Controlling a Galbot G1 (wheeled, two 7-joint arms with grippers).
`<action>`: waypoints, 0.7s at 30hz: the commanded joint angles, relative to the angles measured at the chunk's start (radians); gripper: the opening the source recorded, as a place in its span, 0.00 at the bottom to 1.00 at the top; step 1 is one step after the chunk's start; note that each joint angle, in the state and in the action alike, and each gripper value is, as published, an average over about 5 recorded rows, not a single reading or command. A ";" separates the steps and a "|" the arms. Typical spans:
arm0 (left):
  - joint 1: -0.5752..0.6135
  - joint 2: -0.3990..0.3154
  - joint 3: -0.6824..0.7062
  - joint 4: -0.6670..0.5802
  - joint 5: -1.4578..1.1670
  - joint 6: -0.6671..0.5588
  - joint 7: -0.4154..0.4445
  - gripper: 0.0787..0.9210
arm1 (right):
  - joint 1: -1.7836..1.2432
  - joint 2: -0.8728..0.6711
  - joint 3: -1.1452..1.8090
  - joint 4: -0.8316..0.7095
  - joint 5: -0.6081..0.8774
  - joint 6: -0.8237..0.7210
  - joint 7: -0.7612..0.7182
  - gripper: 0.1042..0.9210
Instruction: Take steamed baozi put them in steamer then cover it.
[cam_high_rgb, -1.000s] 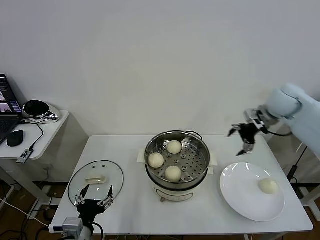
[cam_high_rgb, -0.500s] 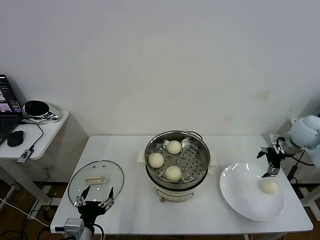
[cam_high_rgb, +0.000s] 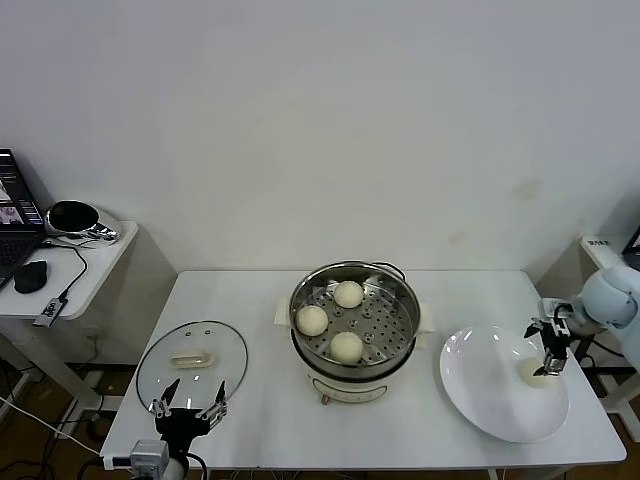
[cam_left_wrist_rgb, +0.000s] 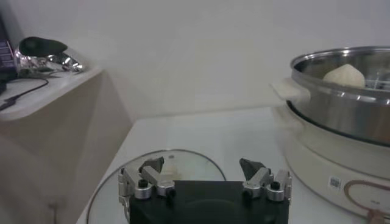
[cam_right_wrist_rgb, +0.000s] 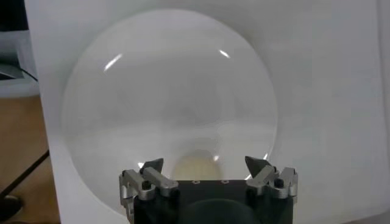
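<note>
With its jaws spread wide and empty, the right gripper (cam_high_rgb: 548, 350) hangs just over the last cream-white round bun (cam_high_rgb: 534, 373) on the flat white plate (cam_high_rgb: 480, 390), right of the shiny steel steamer pot (cam_high_rgb: 354, 318); closing off-centre could squash the soft bun or roll it across the plate; the left gripper (cam_high_rgb: 187, 402), equally wide and empty, waits by the clear glass lid (cam_high_rgb: 192, 360) on the counter (cam_high_rgb: 260, 420).

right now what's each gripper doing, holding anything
Left gripper: open, empty, by the cover.
Right gripper: open, empty, over the last baozi on the plate.
</note>
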 joint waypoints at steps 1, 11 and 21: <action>-0.001 0.000 0.000 0.005 0.005 0.001 0.001 0.88 | -0.048 0.044 0.032 -0.101 -0.066 0.099 0.050 0.88; -0.001 -0.002 0.002 0.014 0.013 0.001 0.002 0.88 | -0.042 0.072 0.030 -0.148 -0.106 0.129 0.051 0.88; -0.001 0.000 -0.001 0.023 0.016 0.002 0.003 0.88 | -0.048 0.074 0.024 -0.152 -0.132 0.147 0.019 0.88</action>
